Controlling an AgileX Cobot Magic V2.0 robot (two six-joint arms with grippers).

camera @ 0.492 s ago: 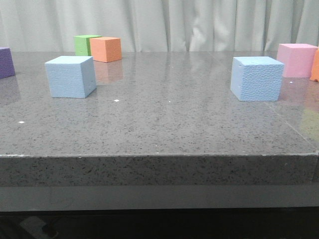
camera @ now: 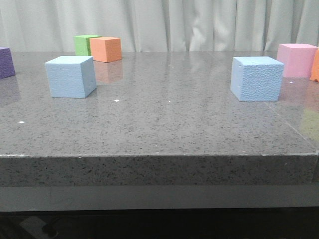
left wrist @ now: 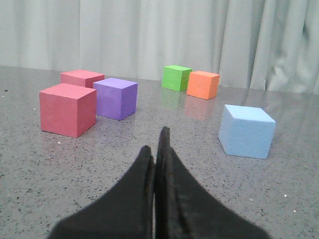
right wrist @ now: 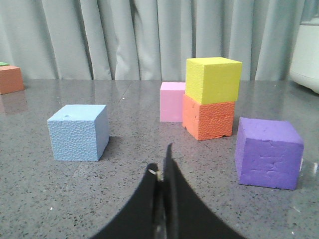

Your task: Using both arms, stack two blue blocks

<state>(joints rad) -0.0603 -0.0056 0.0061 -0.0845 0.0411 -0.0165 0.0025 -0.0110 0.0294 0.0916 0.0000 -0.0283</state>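
Sitting well apart on your bench (camera: 164, 129): left blue block (camera: 70, 76), right blue block (camera: 256, 78).
Your left hand (left wrist: 158, 149) and right hand (right wrist: 163, 169) are both pressed together, holding nothing.

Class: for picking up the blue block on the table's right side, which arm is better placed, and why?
The right. Its gripper, fingers closed, has that blue block close ahead; the left gripper faces the other blue block.

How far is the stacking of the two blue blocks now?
Nothing is done yet. The left blue block and the right blue block sit far apart on the table. Nothing is in hand: the left gripper and right gripper are shut and empty. Grasping, lifting and stacking remain.
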